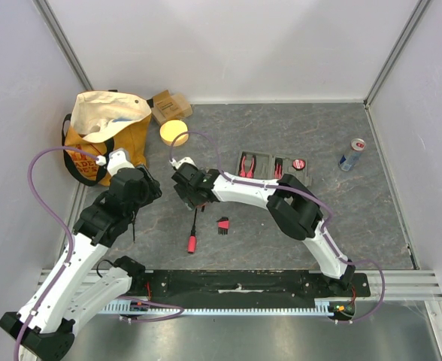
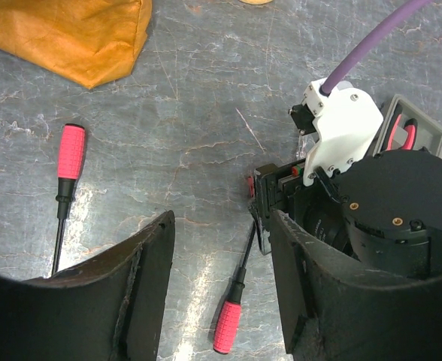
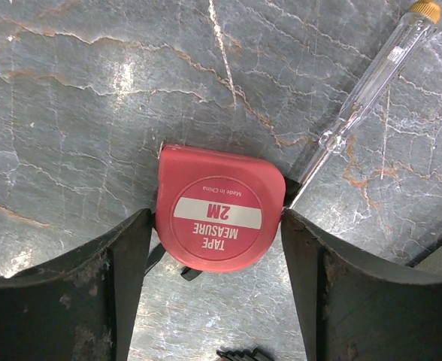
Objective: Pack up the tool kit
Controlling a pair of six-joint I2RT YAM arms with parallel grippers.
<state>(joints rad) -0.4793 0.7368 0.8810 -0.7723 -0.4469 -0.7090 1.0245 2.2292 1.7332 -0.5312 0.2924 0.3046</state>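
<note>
The grey tool kit case [image 1: 264, 164] lies open at mid-table, with red-handled pliers [image 1: 246, 165] in its slots. My right gripper [image 3: 217, 214] hangs low left of the case. It is closing on a red tape measure [image 3: 219, 218] that lies flat on the table, a fingertip touching each side. A clear tester screwdriver [image 3: 364, 98] lies just beyond it. My left gripper [image 2: 221, 226] is open above the table. A red-handled screwdriver [image 2: 231, 325] lies on the table below the gap between its fingers, untouched. Another red-handled screwdriver [image 2: 69, 162] lies further left. Black hex keys [image 1: 222, 224] sit near the front.
An orange-and-cream tote bag [image 1: 104, 135] stands at the back left, beside a brown cardboard box [image 1: 170, 105] and a yellow disc [image 1: 174, 131]. A drink can [image 1: 351, 154] stands at the right. The two grippers are close together.
</note>
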